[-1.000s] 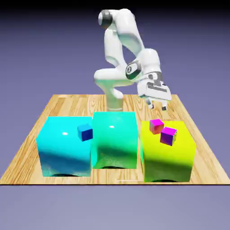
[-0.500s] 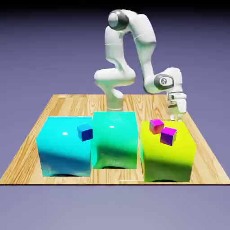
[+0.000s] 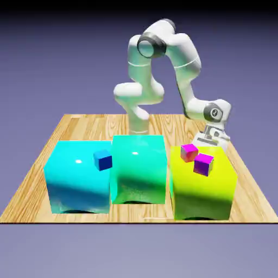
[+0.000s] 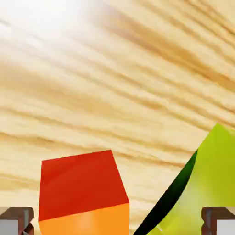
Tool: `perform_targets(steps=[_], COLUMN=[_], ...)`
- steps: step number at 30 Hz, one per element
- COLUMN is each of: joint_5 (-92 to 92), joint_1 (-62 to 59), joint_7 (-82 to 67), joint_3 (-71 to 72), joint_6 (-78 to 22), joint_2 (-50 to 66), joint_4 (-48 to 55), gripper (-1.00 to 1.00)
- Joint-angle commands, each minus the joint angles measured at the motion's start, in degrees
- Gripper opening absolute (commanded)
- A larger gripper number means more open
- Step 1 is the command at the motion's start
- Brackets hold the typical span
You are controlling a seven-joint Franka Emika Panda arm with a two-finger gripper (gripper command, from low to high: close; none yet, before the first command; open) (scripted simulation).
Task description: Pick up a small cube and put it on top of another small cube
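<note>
Claw lower; red-orange cube (image 4: 82, 188) hand-view-only.

Between my open tool's (image 4: 117, 221) tips I see the orange-red cube (image 4: 83, 186) on the wood-grain counter (image 4: 92, 92), a yellow-green block (image 4: 213, 174) near it.

Through my hand view I see the small cube (image 4: 82, 197), one face deep red, another bright orange. It sits on the wooden table, turned at a slight angle, near the yellow-green block; the exterior view hides it from me.
</note>
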Motion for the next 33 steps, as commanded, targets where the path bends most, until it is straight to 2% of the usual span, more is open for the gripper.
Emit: perform_targets(steps=[1,8,15,16,22,33], joint_5=[-0.11,-0.23,-9.35,-9.35,0.81,28.21], joint_1=[-0.76,-6.2,-4.44,-4.44,-6.68,-5.64], joint_7=[-0.58,-4.78,-1.78,-1.78,-5.1,-2.16], joint_3=[1.02,7.78,-2.29,-2.29,7.89,10.43], joint_6=[-2.5,-19.94,-18.14,-18.14,-21.1,-28.37], joint_2=[1.8,14.19,20.31,20.31,14.7,6.16], joint_4=[0.6,4.77,4.5,4.5,5.3,26.81], gripper=[0.0,0.0,0.0,-1.0,-1.0,-1.0])
